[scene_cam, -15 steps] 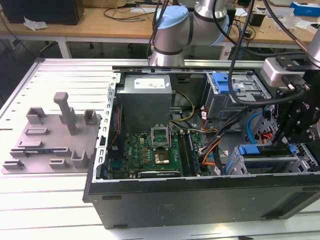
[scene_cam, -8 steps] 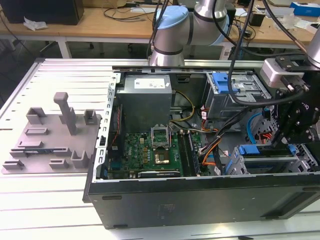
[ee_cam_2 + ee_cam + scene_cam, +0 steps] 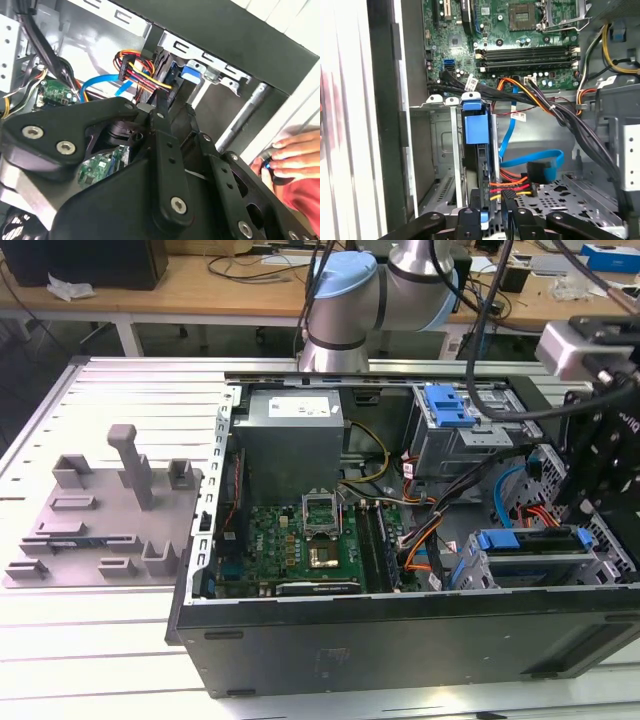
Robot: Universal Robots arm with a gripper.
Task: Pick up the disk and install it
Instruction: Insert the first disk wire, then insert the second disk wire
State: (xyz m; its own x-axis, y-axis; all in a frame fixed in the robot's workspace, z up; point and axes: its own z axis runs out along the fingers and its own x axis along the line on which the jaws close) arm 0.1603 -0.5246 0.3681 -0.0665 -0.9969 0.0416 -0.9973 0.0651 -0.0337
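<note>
The disk (image 3: pixel 530 540), silver-grey with a blue carrier rail, lies in the metal drive cage at the near corner of the open computer case, on the exterior view's right. In the first wrist view the disk (image 3: pixel 475 131) stands on edge in the cage, blue end away from me. My gripper (image 3: pixel 491 201) straddles its near end, part open around the disk. In the second wrist view the gripper (image 3: pixel 160 102) narrows onto the same end, with the disk's blue tab (image 3: pixel 191 72) beyond. The gripper (image 3: pixel 588 500) hangs over the cage.
Orange, red and blue cables (image 3: pixel 520 175) run right beside the disk. A blue ribbed latch on its grey cage (image 3: pixel 447 405) sits at the case's far side. A grey fixture tray (image 3: pixel 100 510) lies outside the case. A person's hand (image 3: pixel 295 155) rests beside the case.
</note>
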